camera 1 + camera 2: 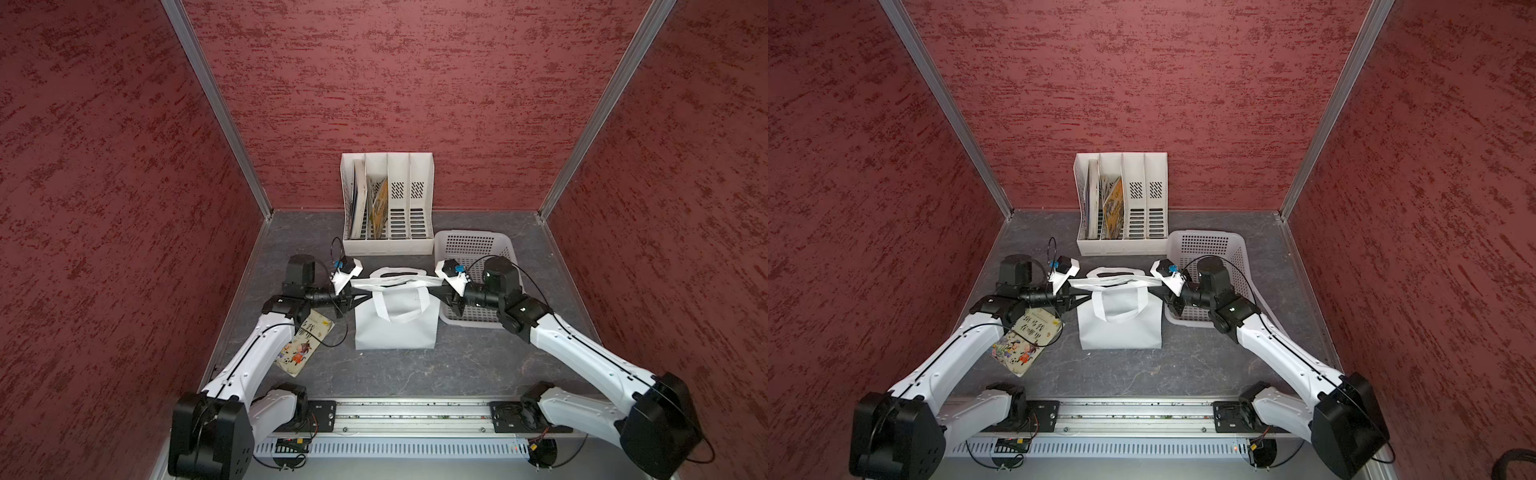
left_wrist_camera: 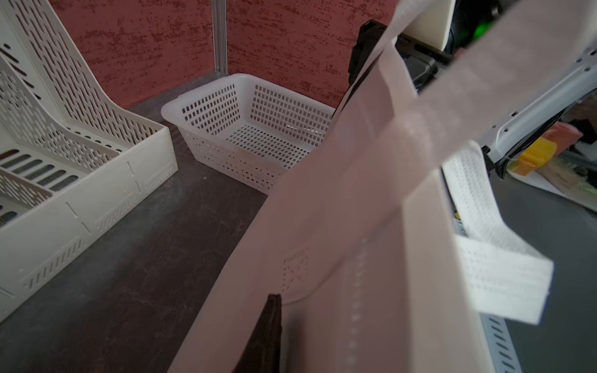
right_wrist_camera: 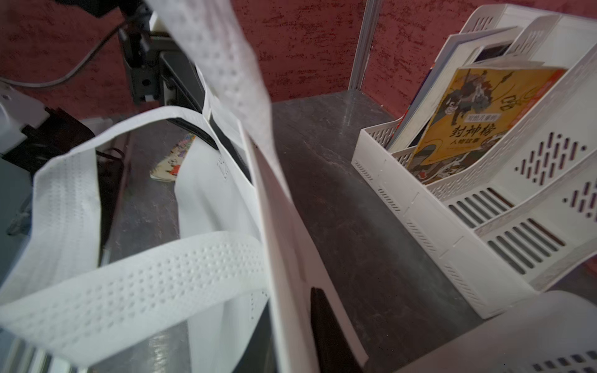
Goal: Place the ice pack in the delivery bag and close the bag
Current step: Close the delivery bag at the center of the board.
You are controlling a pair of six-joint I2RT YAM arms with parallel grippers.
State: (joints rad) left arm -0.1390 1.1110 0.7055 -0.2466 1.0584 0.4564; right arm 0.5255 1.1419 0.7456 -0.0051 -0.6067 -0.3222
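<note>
Left gripper point(image 1: 365, 296) has its jaws narrowed onto the 9 o'clock end of the rim of the delivery bag point(image 1: 395, 328), fabric pinched between them. Right gripper point(image 1: 433, 287) mirrors it at 3 o'clock, jaws nearly closed on the cloth. The rim runs taut between the two. The bag stands upright in the middle of the bench point(image 1: 415, 374). Outward: file rack point(image 1: 388, 246) at 12 o'clock against the back wall, basket point(image 1: 469, 241) at 2 under the right arm, picture book point(image 1: 305, 345) at 8 under the left arm.
</note>
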